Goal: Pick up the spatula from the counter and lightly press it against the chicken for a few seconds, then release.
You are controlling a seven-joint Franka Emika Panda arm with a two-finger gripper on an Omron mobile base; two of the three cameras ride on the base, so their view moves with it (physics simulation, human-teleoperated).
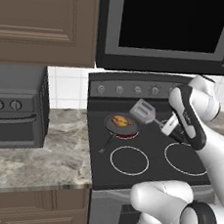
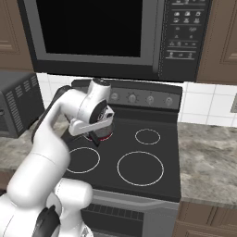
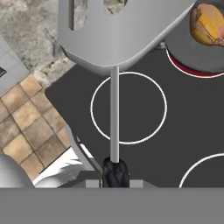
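I am gripping the spatula (image 1: 144, 112) by the dark end of its handle, with my claw (image 1: 169, 126) clenched tight around it. The thin shaft is standing out in front of me and the wide slotted blade is leading. Holding it that far back is giving me reach. I judge it lets the blade get to the food while my fingers are well away from the hot ring.

The spatula is hanging in the air over the stove (image 1: 152, 143), off the bench (image 1: 55, 152). Its blade is tilting and sitting just beside the pan (image 1: 108, 124), a little above the rim. The chicken (image 1: 122, 120) is lying in the middle of that pan. The pan is resting on the rear left burner (image 3: 189, 70), which is glowing red beneath it, so the meat is cooking where I am meant to press it.

Seen along my hand, the blade is not over the chicken yet. It is lying off to one side with a gap between them, so no pressing is happening. I am judging the pickup done and the approach in hand. The blade needs swinging across and lowering flat, gently, since a hard push could tip the pan by its long handle (image 1: 105, 145).
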